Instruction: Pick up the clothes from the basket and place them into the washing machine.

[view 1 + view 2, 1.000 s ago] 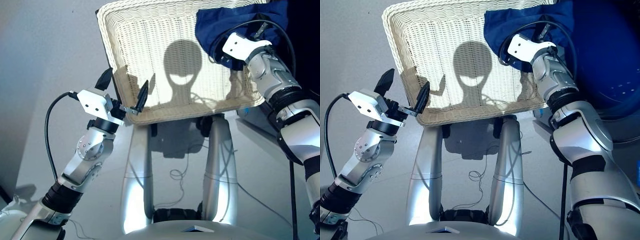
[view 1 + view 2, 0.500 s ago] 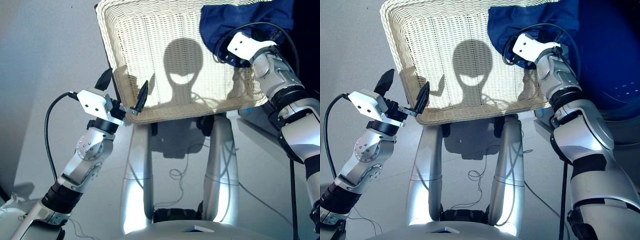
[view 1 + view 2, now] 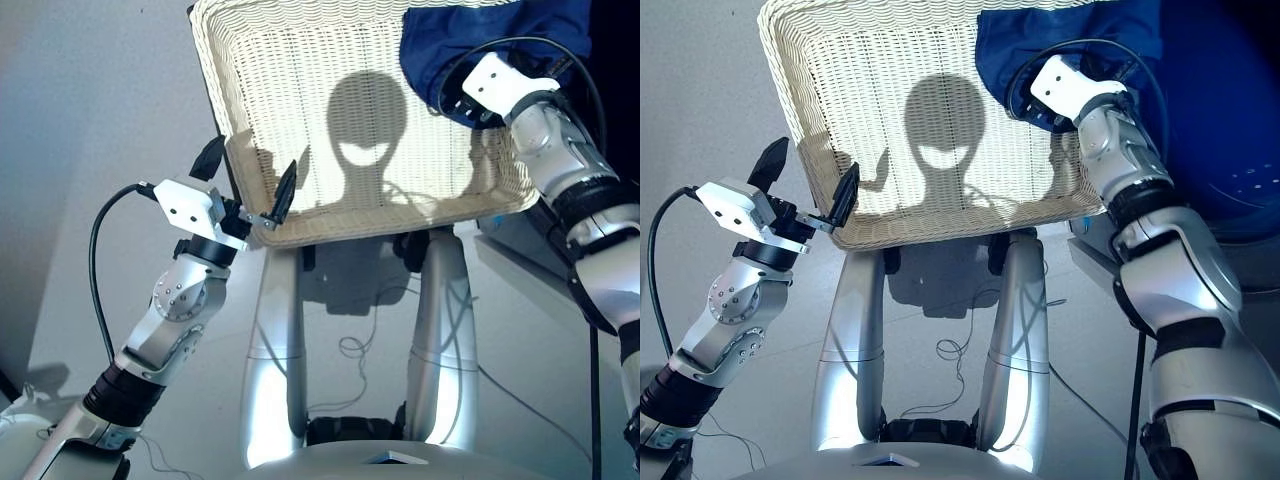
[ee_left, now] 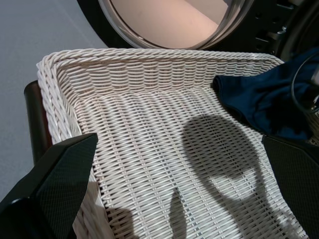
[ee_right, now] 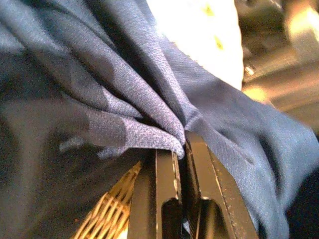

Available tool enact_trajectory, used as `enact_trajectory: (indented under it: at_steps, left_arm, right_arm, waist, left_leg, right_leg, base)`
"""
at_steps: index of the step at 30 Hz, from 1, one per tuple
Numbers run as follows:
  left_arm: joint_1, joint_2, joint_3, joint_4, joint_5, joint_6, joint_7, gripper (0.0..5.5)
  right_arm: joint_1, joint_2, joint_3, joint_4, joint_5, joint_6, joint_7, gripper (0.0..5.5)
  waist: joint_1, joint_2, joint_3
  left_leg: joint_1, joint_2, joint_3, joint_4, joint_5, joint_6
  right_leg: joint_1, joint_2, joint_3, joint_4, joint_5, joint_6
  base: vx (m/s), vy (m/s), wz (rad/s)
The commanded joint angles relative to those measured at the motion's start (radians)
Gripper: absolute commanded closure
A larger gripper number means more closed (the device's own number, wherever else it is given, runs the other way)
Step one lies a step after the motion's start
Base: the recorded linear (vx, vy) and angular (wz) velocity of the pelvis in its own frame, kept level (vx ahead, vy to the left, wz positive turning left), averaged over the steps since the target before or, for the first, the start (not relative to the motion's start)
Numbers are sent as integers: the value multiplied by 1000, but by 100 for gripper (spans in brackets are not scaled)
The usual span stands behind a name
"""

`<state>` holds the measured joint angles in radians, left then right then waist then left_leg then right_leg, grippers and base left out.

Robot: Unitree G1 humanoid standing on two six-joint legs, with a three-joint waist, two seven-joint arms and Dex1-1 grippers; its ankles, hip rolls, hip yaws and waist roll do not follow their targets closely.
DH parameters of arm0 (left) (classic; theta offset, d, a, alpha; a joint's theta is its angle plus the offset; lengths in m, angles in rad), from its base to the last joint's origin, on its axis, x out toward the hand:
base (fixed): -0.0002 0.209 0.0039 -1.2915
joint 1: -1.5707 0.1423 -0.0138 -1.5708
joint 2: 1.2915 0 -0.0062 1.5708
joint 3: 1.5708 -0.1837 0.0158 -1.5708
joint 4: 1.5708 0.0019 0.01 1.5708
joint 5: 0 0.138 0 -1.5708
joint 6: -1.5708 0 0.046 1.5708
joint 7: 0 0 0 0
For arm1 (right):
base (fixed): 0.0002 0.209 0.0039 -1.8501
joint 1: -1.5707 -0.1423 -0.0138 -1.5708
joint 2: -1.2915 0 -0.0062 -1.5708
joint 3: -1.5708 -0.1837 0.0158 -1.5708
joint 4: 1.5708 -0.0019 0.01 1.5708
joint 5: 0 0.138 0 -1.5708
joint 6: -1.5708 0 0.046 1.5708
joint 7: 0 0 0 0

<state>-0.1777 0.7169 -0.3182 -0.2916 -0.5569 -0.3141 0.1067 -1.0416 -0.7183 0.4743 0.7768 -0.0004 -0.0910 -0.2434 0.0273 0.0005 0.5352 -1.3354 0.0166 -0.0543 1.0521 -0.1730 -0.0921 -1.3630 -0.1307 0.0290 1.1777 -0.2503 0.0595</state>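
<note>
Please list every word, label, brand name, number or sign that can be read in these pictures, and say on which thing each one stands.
There are none: no readable text on the basket, the navy blue garment, the washing machine or either arm.

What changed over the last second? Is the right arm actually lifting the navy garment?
The right end effector, shut on a fold of the navy garment, moved up and toward the robot's right, drawing the cloth off the basket floor; more bare wicker shows beneath it. The left end effector kept its place at the basket's near left corner, fingers open, and the basket shifted slightly.
</note>
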Motion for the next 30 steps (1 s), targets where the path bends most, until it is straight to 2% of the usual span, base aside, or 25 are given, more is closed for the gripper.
enact_trajectory:
  at_steps: [1,6,9,12,13,16,18,19,20,21,24,30]
  left_arm:
    - [16,-3,19,-125,10,-96,13,0]
    - [29,-7,40,-132,-14,-115,18,0]
    - [39,-16,44,-137,-34,-117,31,0]
    - [46,-25,48,-137,-41,-110,48,0]
    - [48,-27,47,-138,-42,-109,49,0]
    - [49,-32,49,-140,-41,-110,66,0]
    - [47,-34,49,-141,-37,-109,73,0]
    - [43,-37,45,-143,-36,-109,78,0]
    - [41,-37,41,-143,-35,-107,80,0]
    - [34,-35,37,-143,-32,-106,84,0]
    - [25,-27,30,-146,-21,-106,95,0]
    - [7,-13,13,-147,-14,-106,98,0]
  right_arm:
    - [47,-63,-142,-66,249,-143,-88,550]
    - [181,18,-421,-183,672,-347,-88,550]
    - [209,116,-542,-249,945,-466,-38,550]
    - [217,162,-611,-295,1061,-537,-41,550]
    - [219,167,-628,-288,1088,-549,-37,550]
    - [191,168,-698,-256,1150,-617,-87,550]
    - [181,155,-726,-229,1168,-634,-110,550]
    - [164,149,-747,-216,1181,-654,-128,550]
    - [158,143,-759,-198,1190,-659,-141,550]
    - [145,129,-775,-168,1208,-669,-155,550]
    - [103,79,-809,-81,1220,-686,-229,550]
    - [39,4,-784,37,1229,-642,-273,550]
  waist:
    - [-21,18,-15]
    - [-36,17,-15]
    - [-41,18,-15]
    - [-48,17,-15]
    - [-48,17,-15]
    - [-50,19,-15]
    - [-50,21,-15]
    - [-51,22,-15]
    - [-51,22,-15]
    - [-51,23,-15]
    - [-48,25,-15]
    - [-40,27,-15]
  left_leg:
    - [17,-14,67,-23,17,52]
    - [17,-17,68,-10,9,54]
    - [18,-16,68,-7,6,53]
    - [13,-15,69,-9,16,51]
    - [20,-15,69,-5,5,50]
    - [18,-16,68,-7,10,48]
    - [19,-16,66,-6,8,47]
    - [5,-16,68,-13,31,50]
    - [17,-16,66,-6,13,48]
    - [7,-15,69,-13,30,50]
    - [12,-16,69,-15,29,49]
    - [17,-15,70,-15,27,49]
  right_leg:
    - [24,29,-53,-98,105,-5]
    - [21,35,-52,-85,96,-3]
    - [21,39,-48,-83,94,-3]
    - [18,41,-47,-86,104,-2]
    - [25,41,-47,-82,94,0]
    - [25,41,-47,-85,99,0]
    - [28,41,-46,-86,98,1]
    - [14,39,-48,-96,119,-4]
    - [26,41,-46,-87,102,0]
    - [17,39,-48,-94,117,-4]
    - [24,37,-46,-97,117,-3]
    - [31,34,-46,-102,118,-2]
  base:
    - [0,0,0]
    - [0,0,0]
    - [0,0,0]
    - [0,0,0]
    - [0,0,0]
    - [0,0,0]
    - [-35,6,14]
    - [0,0,0]
    - [-75,15,14]
    - [0,0,0]
    - [-20,3,1]
    - [0,0,0]
